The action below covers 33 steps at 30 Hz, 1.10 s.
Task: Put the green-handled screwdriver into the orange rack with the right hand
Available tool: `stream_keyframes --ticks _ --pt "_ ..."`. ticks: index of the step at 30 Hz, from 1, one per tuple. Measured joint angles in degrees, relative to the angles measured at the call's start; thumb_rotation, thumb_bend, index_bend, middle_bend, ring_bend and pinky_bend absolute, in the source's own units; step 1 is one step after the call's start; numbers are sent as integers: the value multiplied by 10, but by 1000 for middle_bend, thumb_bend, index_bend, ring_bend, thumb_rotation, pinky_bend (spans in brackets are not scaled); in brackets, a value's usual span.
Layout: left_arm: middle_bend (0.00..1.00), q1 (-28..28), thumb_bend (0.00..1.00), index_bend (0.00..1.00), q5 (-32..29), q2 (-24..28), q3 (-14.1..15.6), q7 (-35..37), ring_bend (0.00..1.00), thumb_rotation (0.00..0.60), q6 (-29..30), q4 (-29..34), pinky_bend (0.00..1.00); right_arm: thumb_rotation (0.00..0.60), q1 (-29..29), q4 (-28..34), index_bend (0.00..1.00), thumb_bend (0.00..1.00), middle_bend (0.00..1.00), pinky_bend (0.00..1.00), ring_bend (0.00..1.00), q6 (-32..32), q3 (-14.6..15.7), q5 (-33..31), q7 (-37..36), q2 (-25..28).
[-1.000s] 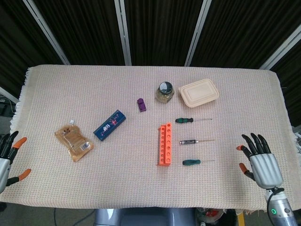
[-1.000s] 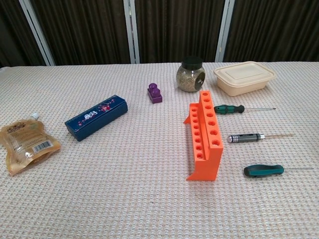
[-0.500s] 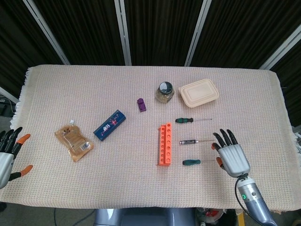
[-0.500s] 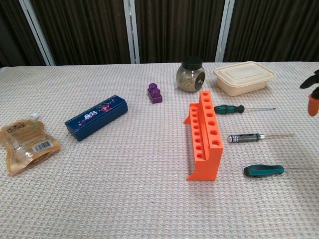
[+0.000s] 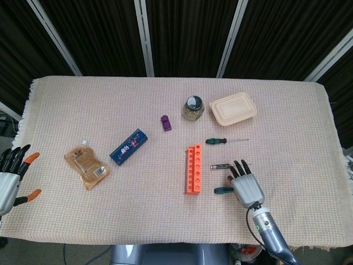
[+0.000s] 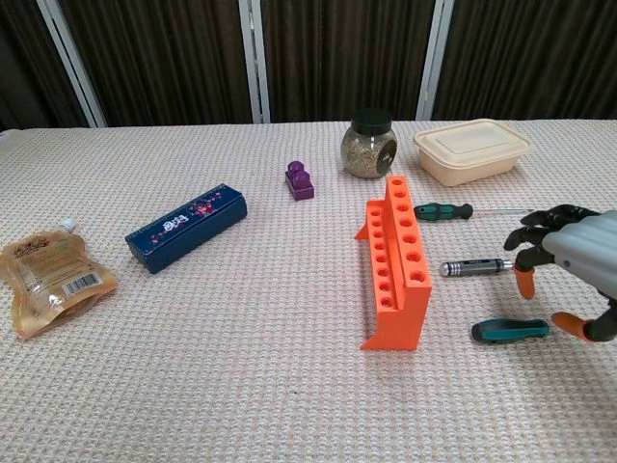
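Black-handled screwdriver [image 6: 474, 266] beside orange rack [image 6: 396, 260]

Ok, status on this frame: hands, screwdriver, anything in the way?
Right hand open, over the near green-handled screwdriver, not gripping. Left hand open, far left. Screwdriver lying flat beside orange rack. Nothing between them.

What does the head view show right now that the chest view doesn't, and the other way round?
Only the head view shows the left hand, open at the table's left edge, and the right forearm. Only the chest view shows the orange rack's stepped side profile and the glass jar's contents. Both show the right hand, open beside the teal-handled screwdriver, plus the green-handled screwdriver, black-handled screwdriver and beige lidded container.
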<state>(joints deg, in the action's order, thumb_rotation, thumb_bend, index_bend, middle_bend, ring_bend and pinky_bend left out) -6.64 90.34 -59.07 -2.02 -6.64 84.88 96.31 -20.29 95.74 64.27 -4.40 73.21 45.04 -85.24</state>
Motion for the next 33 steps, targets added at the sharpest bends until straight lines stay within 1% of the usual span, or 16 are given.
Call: stream_keyframes --ticks 7,12,19,27,33 --pt "0 -3 100 153 -4 -1 -2 5 0 600 -2 -4 0 600 -15 -12 435 353 148 0 0 -11 16 -27 64 -29" --pt "0 -5 99 153 -9 -1 -3 10 0 600 -5 -9 0 600 -29 -25 432 352 147 0 0 -19 20 -49 96 -56" --pt "0 -7 98 153 -15 -3 -4 15 0 600 -8 -15 0 600 -43 -31 416 357 140 0 0 -10 20 -65 109 -74" --pt "0 -10 99 152 -20 -6 -6 18 0 600 -11 -19 0 600 -52 -15 418 370 140 0 0 4 21 -68 123 -76" --pt "0 -11 98 150 -24 -7 -7 19 0 600 -12 -20 0 600 -60 -6 417 370 140 0 0 6 28 -74 137 -81"
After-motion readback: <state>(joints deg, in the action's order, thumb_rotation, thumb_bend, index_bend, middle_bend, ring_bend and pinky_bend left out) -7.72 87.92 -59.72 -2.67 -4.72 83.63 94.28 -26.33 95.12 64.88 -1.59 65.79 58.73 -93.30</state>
